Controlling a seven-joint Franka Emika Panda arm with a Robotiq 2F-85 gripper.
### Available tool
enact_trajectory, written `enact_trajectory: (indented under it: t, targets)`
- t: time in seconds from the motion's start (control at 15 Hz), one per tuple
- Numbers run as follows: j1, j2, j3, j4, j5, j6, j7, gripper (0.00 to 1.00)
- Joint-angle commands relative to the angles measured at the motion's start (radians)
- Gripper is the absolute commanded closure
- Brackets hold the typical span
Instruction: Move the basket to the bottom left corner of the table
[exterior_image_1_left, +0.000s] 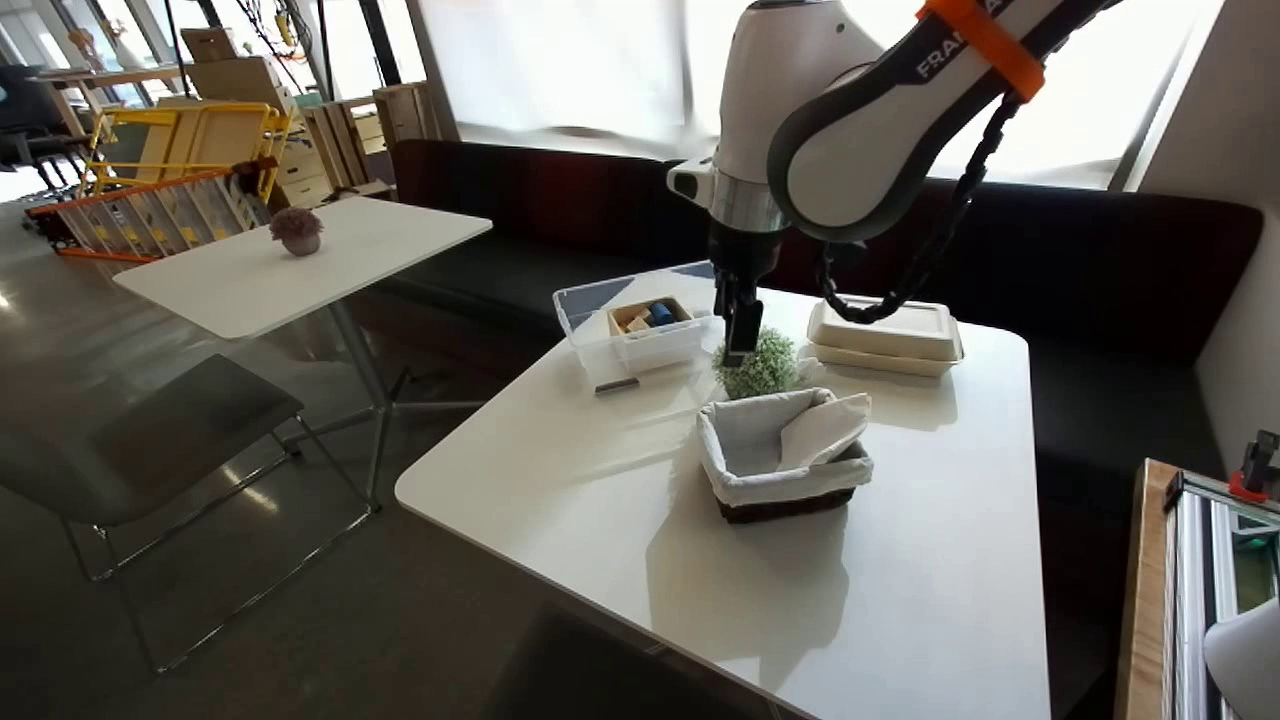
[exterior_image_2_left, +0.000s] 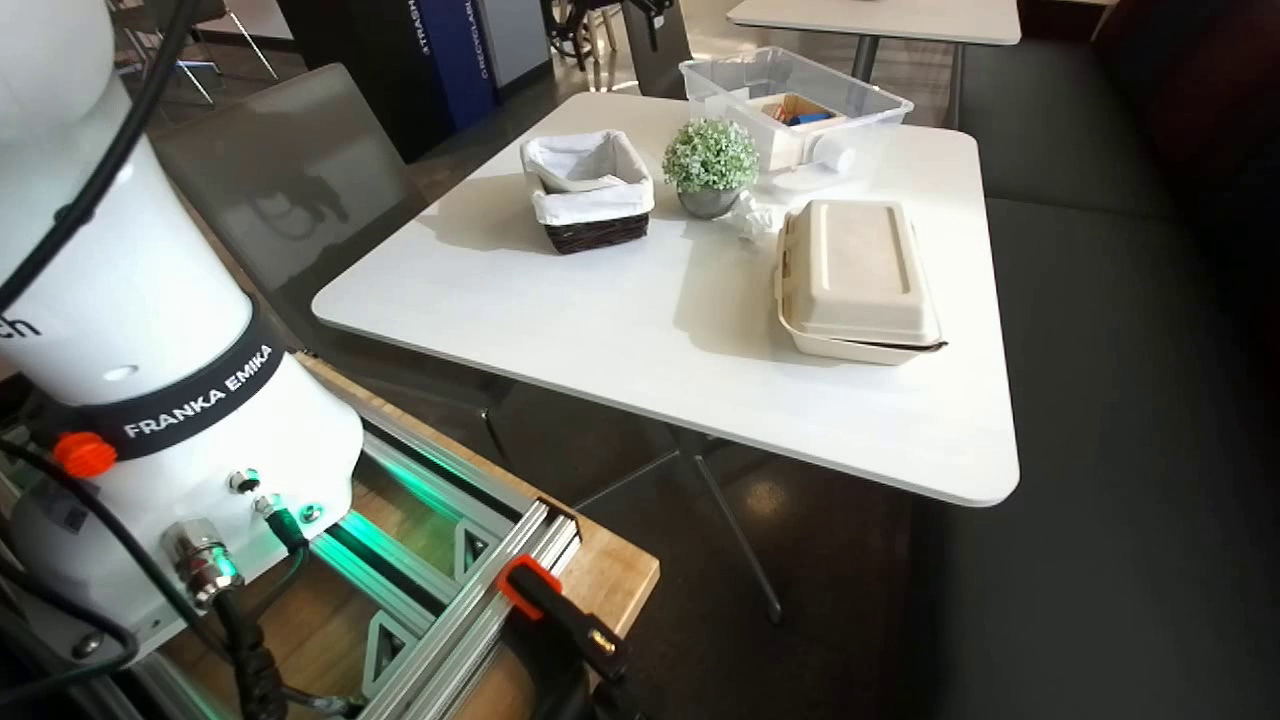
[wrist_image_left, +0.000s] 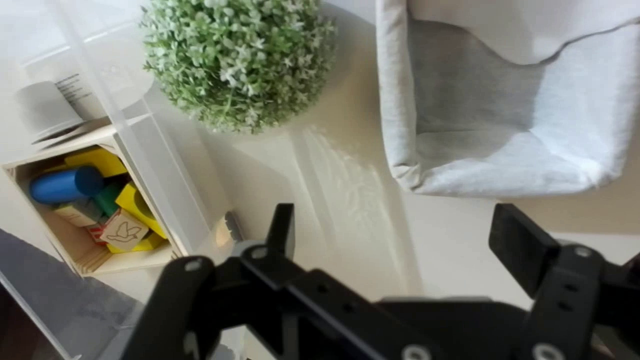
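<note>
A cloth-lined dark wicker basket (exterior_image_1_left: 785, 487) stands upright a little off the centre of a white tabletop (exterior_image_1_left: 920, 570), toward the side where a grey chair (exterior_image_2_left: 260, 190) stands, as the end effector (wrist_image_left: 393, 221) of a Franka arm (exterior_image_1_left: 765, 110) hangs above, its two black fingers (wrist_image_left: 522, 245) spread well apart. A whitish flap (exterior_image_1_left: 825, 432) leans inside the basket. In the wrist view, the basket sits just beyond one finger.

Crowding it on one side is a bushy green potted plant (exterior_image_2_left: 710, 158), which shows behind the end effector in an exterior view and stands between the basket and a clear plastic bin (exterior_image_2_left: 855, 125). Inside the bin, a wooden box (wrist_image_left: 131, 261) holds coloured blocks, among them a blue cylinder (wrist_image_left: 67, 185) and several yellow pieces (wrist_image_left: 100, 161). A crumpled white scrap (exterior_image_2_left: 752, 217) lies just beside the plant; whether the two touch cannot be told. Past the scrap, a beige clamshell food container (exterior_image_2_left: 865, 275) rests, lid closed, near the edge by a dark bench (exterior_image_2_left: 1080, 340). In the background, a second white table (exterior_image_1_left: 390, 235) carries a small mauve potted plant (exterior_image_1_left: 297, 230).
</note>
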Motion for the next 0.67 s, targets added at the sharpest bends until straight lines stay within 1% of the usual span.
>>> enact_trajectory:
  t: [0.0,0.13,0.27,0.4,0.47,0.53,0.6]
  targets:
    - [-0.031,0.098,0.0,0.058,-0.037,0.008,0.008,0.0]
    - [-0.044,0.136,-0.003,0.061,-0.06,0.003,0.019,0.0]
    - [-0.055,0.167,0.002,0.064,-0.054,-0.002,0.012,0.0]
    - [-0.071,0.194,0.021,0.071,-0.008,-0.017,-0.019,0.0]
    - [-0.09,0.202,0.053,0.079,0.069,-0.051,-0.066,0.0]
    - [-0.075,0.169,0.025,0.049,-0.008,-0.009,-0.007,0.0]
    - [-0.081,0.18,0.036,0.053,0.018,-0.015,-0.024,0.0]
